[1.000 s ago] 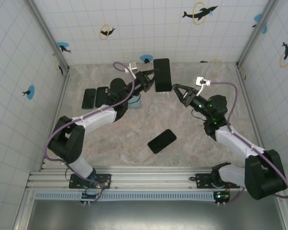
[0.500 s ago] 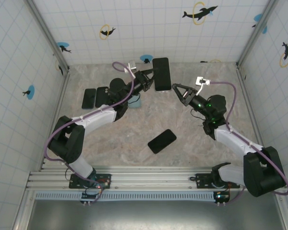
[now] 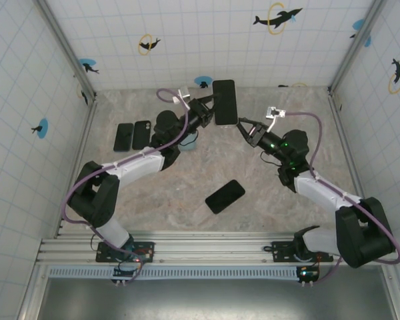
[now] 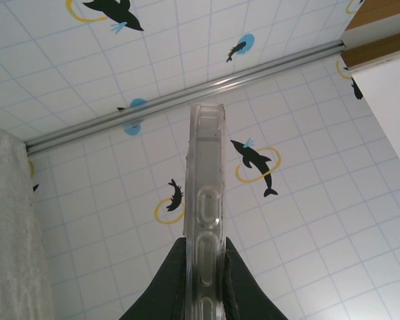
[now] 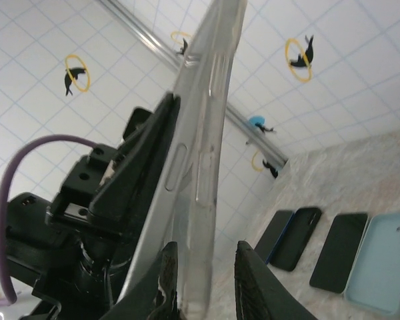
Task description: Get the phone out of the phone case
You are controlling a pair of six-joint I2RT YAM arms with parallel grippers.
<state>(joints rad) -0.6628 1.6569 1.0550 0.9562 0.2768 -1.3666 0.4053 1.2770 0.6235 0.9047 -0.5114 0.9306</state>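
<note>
The phone, dark screen up, sits in its clear phone case (image 3: 225, 102) and is held in the air near the back wall. My left gripper (image 3: 209, 111) is shut on the case's left long edge. In the left wrist view the clear case (image 4: 205, 167) stands edge-on, pinched between the black fingers (image 4: 170, 280) of that gripper (image 4: 205, 267). My right gripper (image 3: 243, 125) is at the case's lower right corner. In the right wrist view the clear case (image 5: 207, 113) runs down between the fingers of this gripper (image 5: 207, 248). Its jaws are open, with a gap to the right finger (image 5: 250, 280).
A bare black phone (image 3: 225, 196) lies mid-table. Two dark phones or cases (image 3: 123, 137) (image 3: 141, 133) lie at the left, and a light blue case (image 3: 189, 141) lies under the left arm. The tiled back wall stands close behind the held case.
My right gripper has moved left to the case's lower right corner, and its jaws have narrowed a little. The left gripper has held the case nearly still.
</note>
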